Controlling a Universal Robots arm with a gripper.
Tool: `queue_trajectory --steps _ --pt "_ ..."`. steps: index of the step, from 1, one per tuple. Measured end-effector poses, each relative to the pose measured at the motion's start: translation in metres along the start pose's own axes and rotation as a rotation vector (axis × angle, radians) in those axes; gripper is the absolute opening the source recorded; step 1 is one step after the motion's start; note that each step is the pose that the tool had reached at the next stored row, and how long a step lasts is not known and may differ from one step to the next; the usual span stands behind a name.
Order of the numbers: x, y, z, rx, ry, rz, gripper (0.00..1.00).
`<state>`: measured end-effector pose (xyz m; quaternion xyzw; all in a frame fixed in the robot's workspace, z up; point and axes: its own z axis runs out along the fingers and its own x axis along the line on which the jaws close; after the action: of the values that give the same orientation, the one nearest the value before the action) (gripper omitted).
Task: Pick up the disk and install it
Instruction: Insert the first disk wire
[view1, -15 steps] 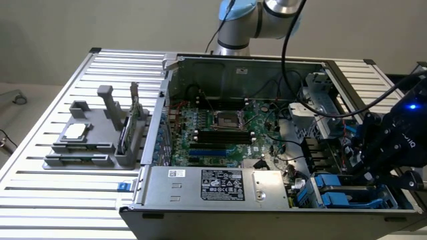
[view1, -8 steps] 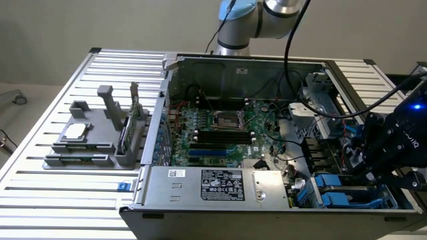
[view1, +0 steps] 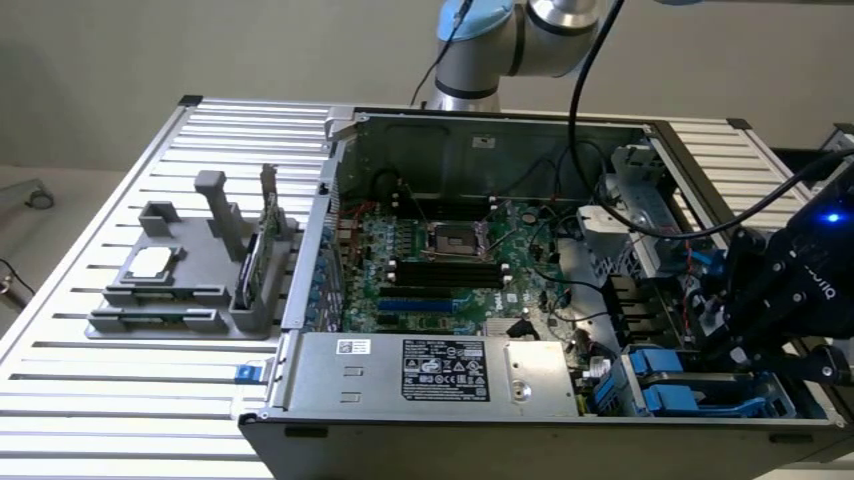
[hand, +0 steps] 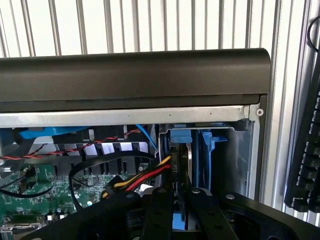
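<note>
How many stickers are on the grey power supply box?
2 on the box: a small white sticker toward the exterior view's left, a large black-and-white sticker in the middle. Other faces are hidden.

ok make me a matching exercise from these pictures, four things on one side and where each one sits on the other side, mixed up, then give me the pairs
Things:
1. large grey metal power-supply box with a black-and-white sticker
2. green motherboard
3. grey plastic parts fixture
4. black claw

Places:
A. on the slatted table, exterior view's left of the case
B. over the blue drive bay, exterior view's right
C. front edge of the open case
D. floor of the case, centre

Pairs: 1-C, 2-D, 3-A, 4-B
</note>
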<state>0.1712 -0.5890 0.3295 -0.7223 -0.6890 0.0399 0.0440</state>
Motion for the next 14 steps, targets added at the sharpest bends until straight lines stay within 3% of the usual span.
queue_trajectory --steps 8,11,13,14 --pt "0.0 0.0001 0.0002 0.004 0.0014 0.0 0.17" --pt "-0.001 -0.0005 -0.0048 0.0057 0.0001 0.0 0.18" --pt "-0.001 -0.0011 -0.0093 0.0076 0.0005 0.0 0.24" --pt "-0.001 -0.0013 -0.0116 0.0086 0.0004 0.0 0.36"
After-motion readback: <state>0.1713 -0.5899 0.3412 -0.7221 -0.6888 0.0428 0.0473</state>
